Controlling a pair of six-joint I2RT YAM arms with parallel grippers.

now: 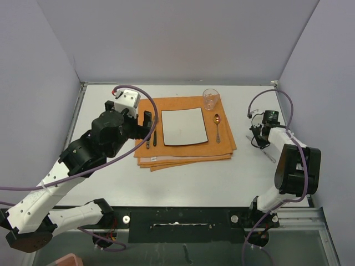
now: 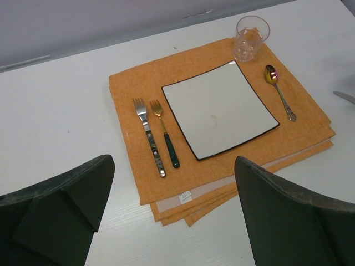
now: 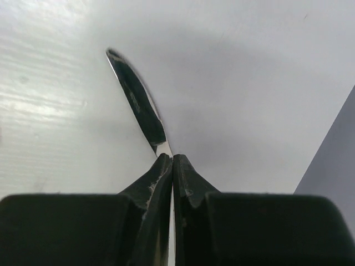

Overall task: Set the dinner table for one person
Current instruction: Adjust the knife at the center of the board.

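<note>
Left arm [image 1: 44,194], 8 o'clock in top view: white links, black joint housings, white wrist block [image 1: 128,101]. Right arm [image 1: 291,166], 4 o'clock: same scheme, green light [image 1: 272,114] at wrist. Grey-purple cables [image 1: 22,188] loop along both. Fingers [image 2: 55,216] matte black, wedge-shaped.

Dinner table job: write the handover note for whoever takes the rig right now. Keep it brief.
Left gripper: jaws open, empty, above the near left part of the placemat.
Right gripper: jaws shut on the knife, right of the placemat and low over the dinner table; cannot tell whether it is lifted.
Done: plate on the placemat, forks left of it, spoon right of it, glass at its far right corner.
Left: bring the knife onto the placemat, probably right of the plate, and release.
</note>
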